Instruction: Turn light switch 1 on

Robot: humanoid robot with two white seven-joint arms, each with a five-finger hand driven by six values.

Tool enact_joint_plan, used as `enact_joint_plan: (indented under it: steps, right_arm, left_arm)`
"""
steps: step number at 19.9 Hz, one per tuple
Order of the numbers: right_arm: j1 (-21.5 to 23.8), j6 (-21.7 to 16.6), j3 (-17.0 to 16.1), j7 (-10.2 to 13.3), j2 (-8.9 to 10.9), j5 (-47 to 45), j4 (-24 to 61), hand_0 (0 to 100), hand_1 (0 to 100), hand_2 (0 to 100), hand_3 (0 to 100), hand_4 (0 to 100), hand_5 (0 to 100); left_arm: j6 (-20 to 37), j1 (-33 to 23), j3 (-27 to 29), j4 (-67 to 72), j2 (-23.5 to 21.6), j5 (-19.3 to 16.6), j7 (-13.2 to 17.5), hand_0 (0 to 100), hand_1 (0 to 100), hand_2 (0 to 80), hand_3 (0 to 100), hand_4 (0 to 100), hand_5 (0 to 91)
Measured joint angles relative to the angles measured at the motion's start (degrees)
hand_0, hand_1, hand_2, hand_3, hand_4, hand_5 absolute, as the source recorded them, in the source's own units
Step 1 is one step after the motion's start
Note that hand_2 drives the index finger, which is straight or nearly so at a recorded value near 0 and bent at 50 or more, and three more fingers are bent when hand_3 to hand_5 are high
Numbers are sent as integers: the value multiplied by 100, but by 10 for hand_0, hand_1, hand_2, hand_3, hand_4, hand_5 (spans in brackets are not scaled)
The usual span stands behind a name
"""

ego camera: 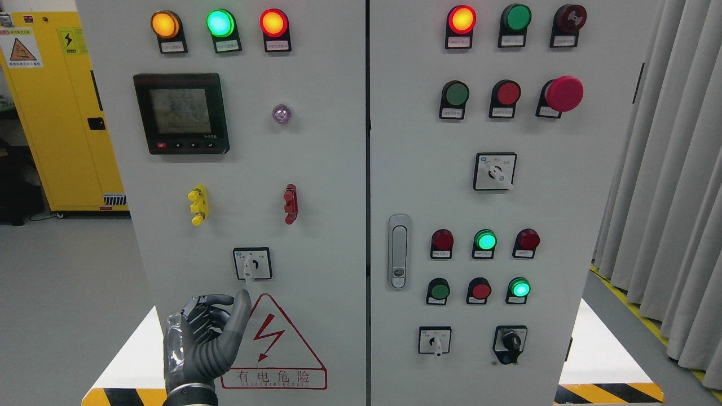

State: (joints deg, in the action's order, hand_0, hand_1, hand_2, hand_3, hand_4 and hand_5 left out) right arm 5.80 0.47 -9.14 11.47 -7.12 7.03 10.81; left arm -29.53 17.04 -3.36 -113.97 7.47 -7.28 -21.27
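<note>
The rotary selector switch (252,264) low on the left cabinet door (316,237) appeared to be the task's switch — though no legible label confirmed it as number 1. Its white lever pointed straight down inside a black-framed square plate, and nothing was touching it. The left hand (206,332) came up from the lower left edge and hung just below the switch, over the upper left side of the red triangular shock-warning sign (274,344). Its thumb stood up with the tip close under the lever, while the other fingers (197,307) were curled loosely inward and held nothing. No grasp had been made, so the task looked barely begun: the reach was nearly finished, but the pinch on the lever and the turn itself were both left to do.

Further out, yellow (198,204) and red (290,203) terminal blocks sat above the switch, with a digital power meter (181,113) and three lit indicator lamps (220,23) higher up. The right cabinet door (564,197) carried more pushbuttons, a red emergency-stop mushroom (563,93) and further selector switches — none near the hand. The right arm was not visible.
</note>
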Motion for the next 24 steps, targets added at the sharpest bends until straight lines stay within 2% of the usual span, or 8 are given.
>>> enact_joint_plan:
  steps: [24]
  right_arm:
    - [0,0,0,0,0,0,0,0,500,40,0,0,0]
  left_arm:
    - [-424,415,-66,147,77,-278,-26,242,675,594,892,864,815]
